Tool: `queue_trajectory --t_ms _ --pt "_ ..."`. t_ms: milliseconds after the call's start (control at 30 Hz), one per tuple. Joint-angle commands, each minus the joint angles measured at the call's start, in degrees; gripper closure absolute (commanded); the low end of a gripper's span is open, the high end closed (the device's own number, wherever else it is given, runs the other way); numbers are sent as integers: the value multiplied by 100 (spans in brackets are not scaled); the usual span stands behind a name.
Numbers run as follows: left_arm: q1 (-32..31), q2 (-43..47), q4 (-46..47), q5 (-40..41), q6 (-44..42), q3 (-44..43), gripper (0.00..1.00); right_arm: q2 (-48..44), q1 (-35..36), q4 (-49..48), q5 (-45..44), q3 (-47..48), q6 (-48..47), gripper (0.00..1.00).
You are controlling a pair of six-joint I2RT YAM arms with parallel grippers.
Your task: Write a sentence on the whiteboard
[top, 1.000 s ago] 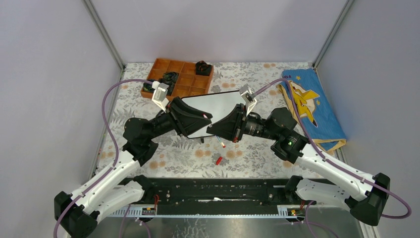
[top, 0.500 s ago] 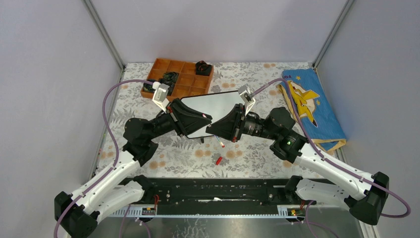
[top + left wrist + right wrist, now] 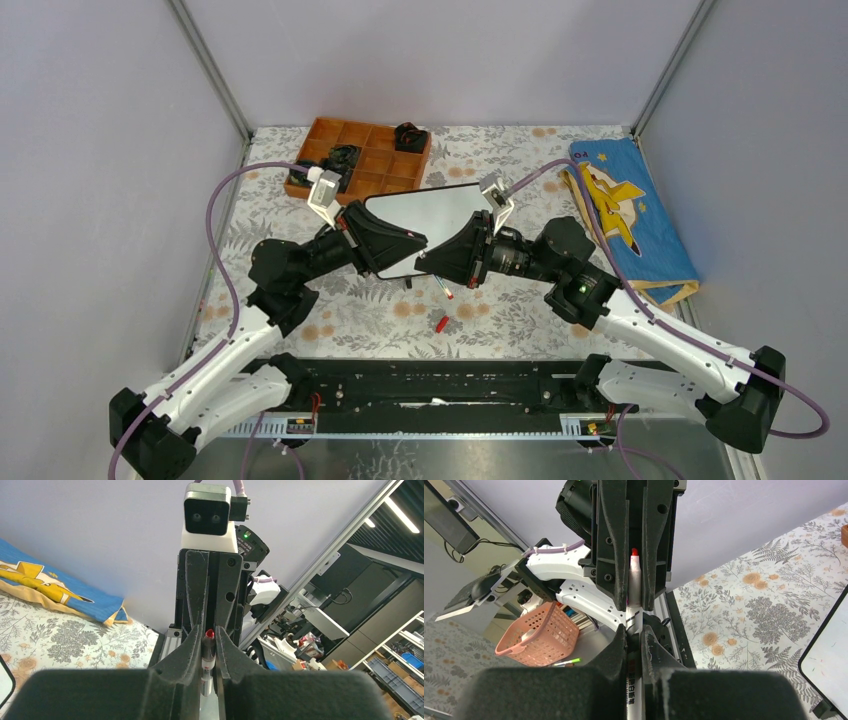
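Observation:
The whiteboard (image 3: 432, 212) lies on the floral table, white with a thin black frame. Its bare part is blank, and the sentence is not in view. One corner of it shows at the right edge of the right wrist view (image 3: 830, 650). Above the board's near edge my two grippers meet tip to tip. A white marker (image 3: 632, 600) with a red end runs between them. My right gripper (image 3: 634, 637) is shut on its printed barrel. My left gripper (image 3: 209, 641) is shut on its red-tipped end (image 3: 210, 633). From above, the marker's other end (image 3: 444, 288) sticks out on the near side.
A red cap (image 3: 441, 323) lies loose on the cloth near the front. An orange compartment tray (image 3: 372, 158) holding black items stands behind the board. A blue cloth with a yellow figure (image 3: 632, 215) lies at the right. Grey walls close three sides.
My left jaws have closed in around the marker's end. Both grippers and the marker have stayed in place.

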State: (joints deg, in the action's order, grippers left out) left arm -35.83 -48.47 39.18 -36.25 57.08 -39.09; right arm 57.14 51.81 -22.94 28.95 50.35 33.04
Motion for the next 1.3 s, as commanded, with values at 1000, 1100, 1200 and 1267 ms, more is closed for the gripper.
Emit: queue_trajectory --t_ms 1000,1100,1200,1267 --pt "-239 298 -44 811 114 112 100 -379 22 23 -577 -14 -7 40" --pt "-234 328 18 1111 249 171 100 -450 22 -17 -640 -21 82 25" --pt "-241 391 83 1505 432 281 100 -509 21 -82 -728 -27 135 14" --pt "-246 479 168 1887 623 403 100 -609 21 -279 -881 -118 181 13"
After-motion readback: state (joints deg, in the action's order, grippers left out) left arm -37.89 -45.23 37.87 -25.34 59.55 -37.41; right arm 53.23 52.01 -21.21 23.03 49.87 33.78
